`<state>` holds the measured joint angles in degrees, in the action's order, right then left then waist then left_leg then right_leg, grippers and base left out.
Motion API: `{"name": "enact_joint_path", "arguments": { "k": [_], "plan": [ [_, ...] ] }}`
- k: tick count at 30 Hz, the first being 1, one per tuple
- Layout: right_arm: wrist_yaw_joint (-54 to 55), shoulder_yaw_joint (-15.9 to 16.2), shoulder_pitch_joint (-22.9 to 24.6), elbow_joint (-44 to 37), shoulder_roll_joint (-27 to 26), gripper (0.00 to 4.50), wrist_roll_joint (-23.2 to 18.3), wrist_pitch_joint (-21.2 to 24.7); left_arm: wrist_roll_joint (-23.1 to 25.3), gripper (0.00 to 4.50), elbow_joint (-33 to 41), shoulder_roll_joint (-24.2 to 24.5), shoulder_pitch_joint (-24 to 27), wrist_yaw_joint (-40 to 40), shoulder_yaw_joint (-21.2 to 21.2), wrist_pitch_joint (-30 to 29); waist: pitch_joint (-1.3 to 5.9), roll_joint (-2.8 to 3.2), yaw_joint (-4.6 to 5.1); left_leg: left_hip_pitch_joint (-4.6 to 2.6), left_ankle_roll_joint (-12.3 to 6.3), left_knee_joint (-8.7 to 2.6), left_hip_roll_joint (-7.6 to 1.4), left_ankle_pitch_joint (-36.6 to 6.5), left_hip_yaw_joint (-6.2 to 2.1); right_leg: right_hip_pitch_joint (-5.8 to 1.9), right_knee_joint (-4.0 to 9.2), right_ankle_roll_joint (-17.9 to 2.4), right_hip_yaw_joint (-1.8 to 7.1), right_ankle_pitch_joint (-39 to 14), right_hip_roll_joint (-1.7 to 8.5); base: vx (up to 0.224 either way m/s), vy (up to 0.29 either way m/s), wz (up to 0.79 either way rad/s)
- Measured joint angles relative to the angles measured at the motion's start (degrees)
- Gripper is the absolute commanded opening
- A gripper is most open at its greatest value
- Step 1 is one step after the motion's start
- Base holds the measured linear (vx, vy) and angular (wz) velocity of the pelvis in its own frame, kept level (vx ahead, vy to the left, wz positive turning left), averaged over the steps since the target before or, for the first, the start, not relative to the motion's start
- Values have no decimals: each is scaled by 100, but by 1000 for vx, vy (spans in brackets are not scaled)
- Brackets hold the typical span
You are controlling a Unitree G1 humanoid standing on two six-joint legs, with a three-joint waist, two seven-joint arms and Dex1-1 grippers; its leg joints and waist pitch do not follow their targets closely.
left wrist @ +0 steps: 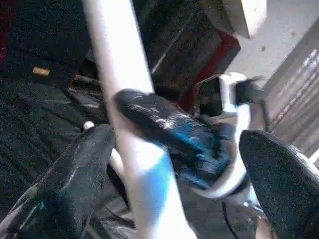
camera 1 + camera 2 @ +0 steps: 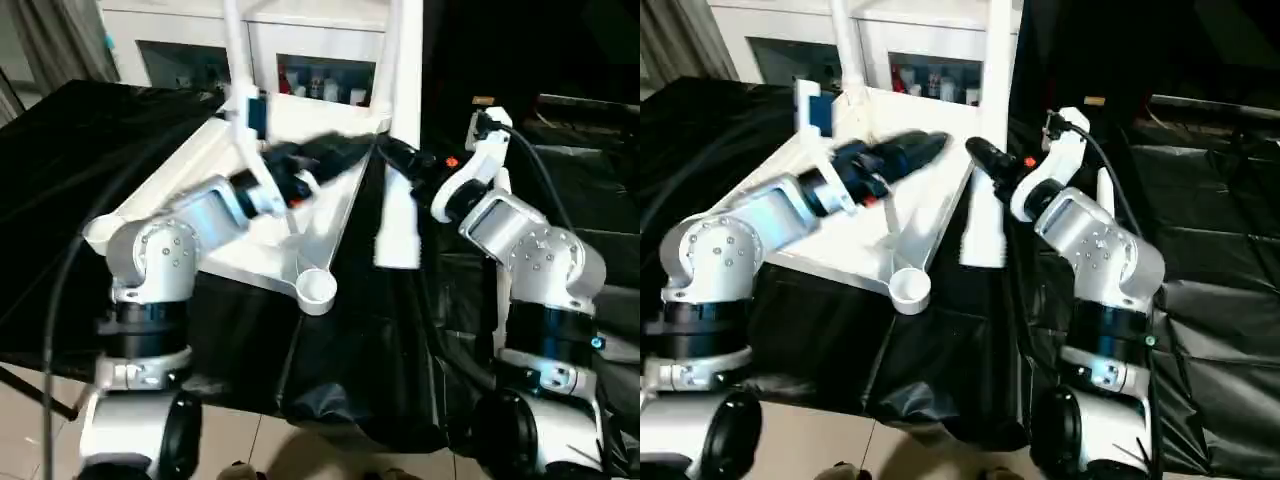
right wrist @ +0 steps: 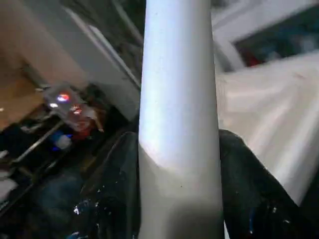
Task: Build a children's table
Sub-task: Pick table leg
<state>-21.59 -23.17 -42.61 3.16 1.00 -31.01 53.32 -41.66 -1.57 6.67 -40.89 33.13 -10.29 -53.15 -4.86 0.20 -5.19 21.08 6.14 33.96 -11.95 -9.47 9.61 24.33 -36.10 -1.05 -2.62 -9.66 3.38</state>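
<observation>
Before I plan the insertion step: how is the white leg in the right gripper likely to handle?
The leg looks stiff, a straight tube. Probably light, being hollow-looking plastic. Its smooth round surface between the right gripper fingers may let it slip or twist; laid down, it could roll.

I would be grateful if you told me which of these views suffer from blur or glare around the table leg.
Left eye view: the left gripper is smeared by motion blur. Right eye view: steadier, the table top reads clearly. Left wrist view: soft, with a bluish sheen on the leg. Right wrist view: the leg looms soft.

Leg [image 2: 398,120] tops cropped (left gripper [image 2: 330,152] blurred)
</observation>
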Motion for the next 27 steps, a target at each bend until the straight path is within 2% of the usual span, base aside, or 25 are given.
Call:
{"name": "enact_joint_path", "arguments": {
  "k": [3, 7, 10, 15, 18, 19, 23, 25, 27],
  "plan": [
    [-275, 294, 178, -276, 99, 174, -45, -14, -218, 450, -76, -99, -55, -186, -197, -32, 0, -1, -5, 1, 0, 0, 0, 0, -2, -9, 3, 5, -2, -1, 0, 0, 0, 0],
    [-956, 1313, 833, -806, 461, 174, 134, -266, -373, 450, -375, -191, -396, -533, -581, -10, 1, -1, -53, 2, -1, 0, 0, 0, -8, -22, 18, 28, -3, -5, 0, 0, 0, 0],
    [-1125, 1608, 919, -931, 503, 174, 212, -408, -381, 450, -541, -236, -575, -642, -724, 47, 3, 7, -69, 0, -1, 2, 1, 0, -11, -22, 29, 40, -4, 2, 0, 0, 0, 0],
    [-1262, 1924, 1072, -1102, 573, 174, 263, -607, -465, 450, -915, -170, -920, -655, -809, 126, 5, 13, -131, -2, -1, 8, 1, -1, -21, -28, 30, 32, -12, 9, 0, 0, 0, 0],
    [-1302, 2034, 1189, -1111, 629, 174, 348, -692, -499, 450, -1059, -36, -1039, -644, -891, 135, 5, 42, -136, 0, -1, 16, 2, -1, -30, -31, 30, 30, -15, 11, 0, 0, 0, 0],
    [-1342, 2084, 1260, -1137, 685, 174, 377, -772, -511, 420, -1109, -18, -1092, -643, -913, 125, 6, 44, -146, 2, -1, 16, 2, -1, -34, -33, 30, 29, -18, 11, 0, 0, 0, 0],
    [-1411, 2250, 1423, -1215, 767, 174, 425, -976, -571, 410, -1356, 146, -1282, -592, -986, 38, 6, 56, -151, 6, -1, 17, 3, -1, -49, -35, 31, 10, -30, 23, 0, 0, 0, 0],
    [-1412, 2290, 1451, -1216, 792, 174, 452, -1068, -597, 375, -1449, 233, -1384, -581, -1006, 25, 7, 62, -146, 8, -1, 17, 3, -1, -57, -36, 31, 9, -37, 23, 0, 0, 0, 0],
    [-1413, 2318, 1452, -1216, 801, 174, 467, -1128, -605, 370, -1463, 261, -1388, -575, -1015, 24, 18, 80, -142, 8, -1, 17, 3, -1, -61, -39, 31, 8, -40, 23, 0, 0, 0, 0]
  ]
}}
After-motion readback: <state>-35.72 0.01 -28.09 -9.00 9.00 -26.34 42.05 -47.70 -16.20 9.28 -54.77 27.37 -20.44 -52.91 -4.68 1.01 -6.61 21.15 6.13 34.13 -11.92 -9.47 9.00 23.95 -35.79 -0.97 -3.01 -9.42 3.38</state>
